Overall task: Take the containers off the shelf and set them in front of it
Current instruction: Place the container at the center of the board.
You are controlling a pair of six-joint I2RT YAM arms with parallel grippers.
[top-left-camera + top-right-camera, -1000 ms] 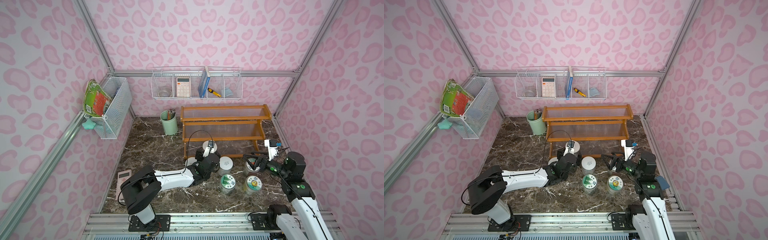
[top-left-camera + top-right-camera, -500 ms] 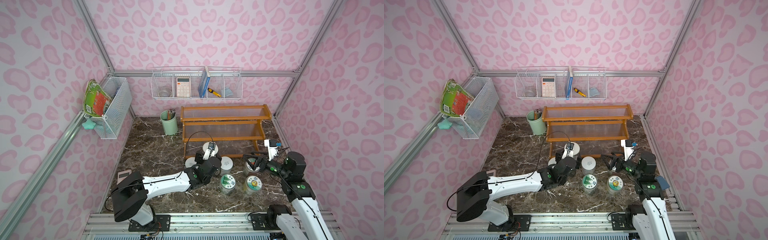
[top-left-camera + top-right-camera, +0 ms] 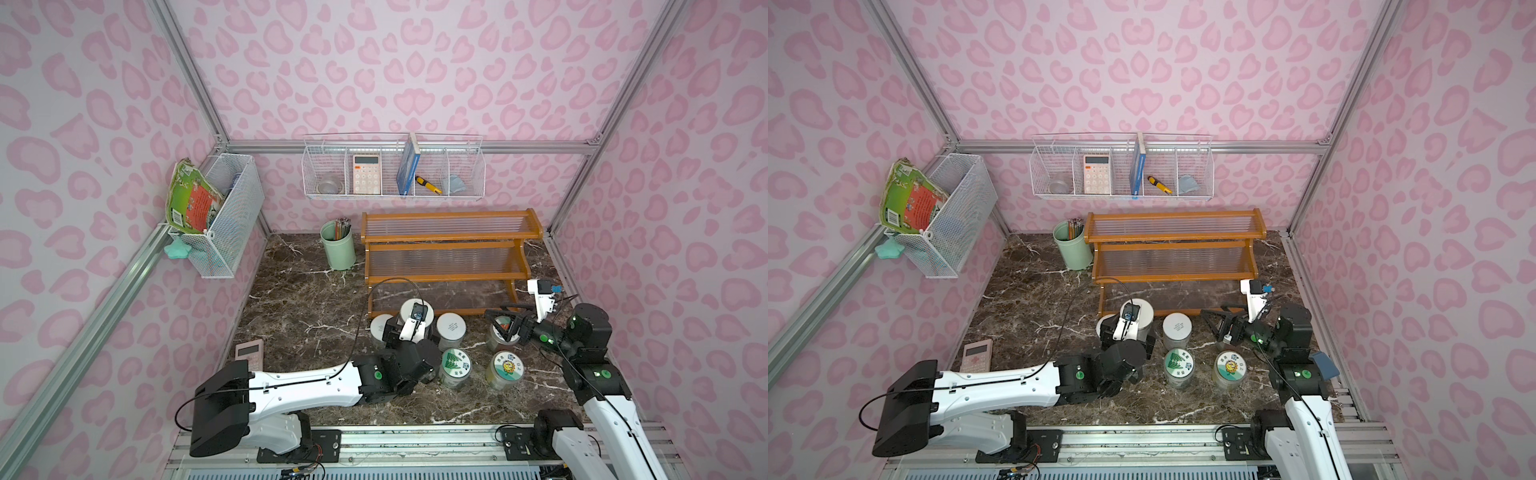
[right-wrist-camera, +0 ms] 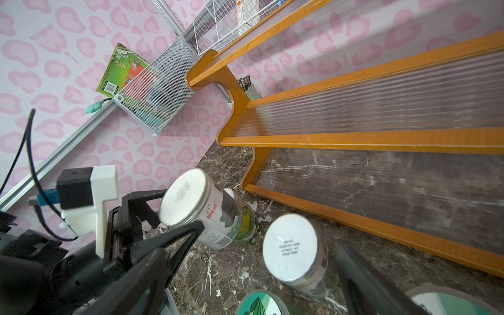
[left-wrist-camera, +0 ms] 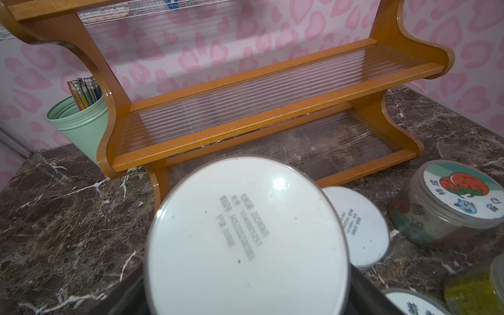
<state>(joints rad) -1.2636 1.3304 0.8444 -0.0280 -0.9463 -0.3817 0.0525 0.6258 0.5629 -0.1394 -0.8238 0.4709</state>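
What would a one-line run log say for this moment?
shelf: empty | left gripper: holding white-lidded jar | right gripper: open above tomato-lid jar

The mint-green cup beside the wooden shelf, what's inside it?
Inside the mint-green round cup stand coloured pencils, their top ends poking above the rim. Their lower parts and the cup's bottom are hidden behind its wall.
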